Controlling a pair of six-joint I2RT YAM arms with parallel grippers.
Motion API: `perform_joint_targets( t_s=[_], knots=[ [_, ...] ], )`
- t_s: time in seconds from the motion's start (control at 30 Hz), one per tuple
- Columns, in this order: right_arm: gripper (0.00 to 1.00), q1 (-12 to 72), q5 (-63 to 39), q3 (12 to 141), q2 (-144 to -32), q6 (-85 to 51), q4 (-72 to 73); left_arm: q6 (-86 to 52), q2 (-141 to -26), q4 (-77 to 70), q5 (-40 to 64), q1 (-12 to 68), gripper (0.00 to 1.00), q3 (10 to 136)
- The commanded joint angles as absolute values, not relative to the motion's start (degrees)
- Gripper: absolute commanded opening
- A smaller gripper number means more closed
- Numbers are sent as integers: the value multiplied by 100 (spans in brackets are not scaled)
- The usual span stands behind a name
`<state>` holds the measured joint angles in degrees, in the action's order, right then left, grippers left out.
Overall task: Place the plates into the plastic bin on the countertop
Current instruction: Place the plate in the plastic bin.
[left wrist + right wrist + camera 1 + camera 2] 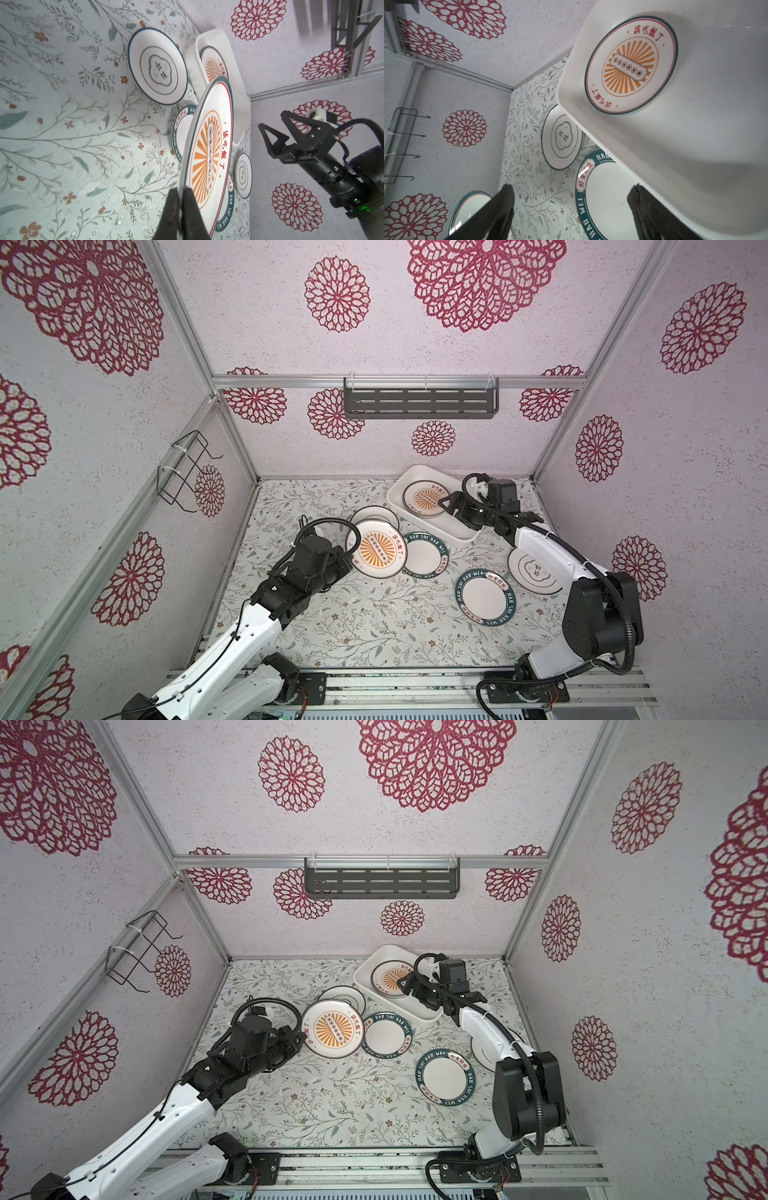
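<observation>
place: likely mock-kitchen robot cell | evidence: aluminium frame (291, 381), papered walls (249, 331), slotted shelf (419, 404), countertop (374, 626)

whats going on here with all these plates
Two robot arms are moving plates off the countertop into the white plastic bin. The left gripper is shut on the rim of a sunburst plate, held at a tilt. The right gripper hangs open over the bin, where another sunburst plate already lies. Four plates still lie on the countertop: two teal-lettered plates and two clover plates.
</observation>
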<state>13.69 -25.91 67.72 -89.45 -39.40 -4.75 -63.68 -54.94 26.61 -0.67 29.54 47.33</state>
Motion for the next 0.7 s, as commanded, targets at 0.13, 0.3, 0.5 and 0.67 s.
perform_joint_targets(
  t_s=[0.13, 0.3, 0.5, 0.67],
  knots=[
    [89, 1354, -3482, 6511, -9008, -4709, 944, -5748, -6583, 1961, 744, 2302, 0, 5885],
    [88, 1427, -3551, 6397, -8964, -4853, 1198, -5487, -7541, 1780, 1131, 2004, 0, 6741],
    [86, 1662, -3516, 6481, -9176, -5035, 1451, -5514, -8404, 1317, 1671, 1919, 0, 7383],
    [82, 1822, -3416, 6511, -9404, -5371, 1966, -5604, -8844, 1012, 1976, 1894, 0, 7746]
  ],
)
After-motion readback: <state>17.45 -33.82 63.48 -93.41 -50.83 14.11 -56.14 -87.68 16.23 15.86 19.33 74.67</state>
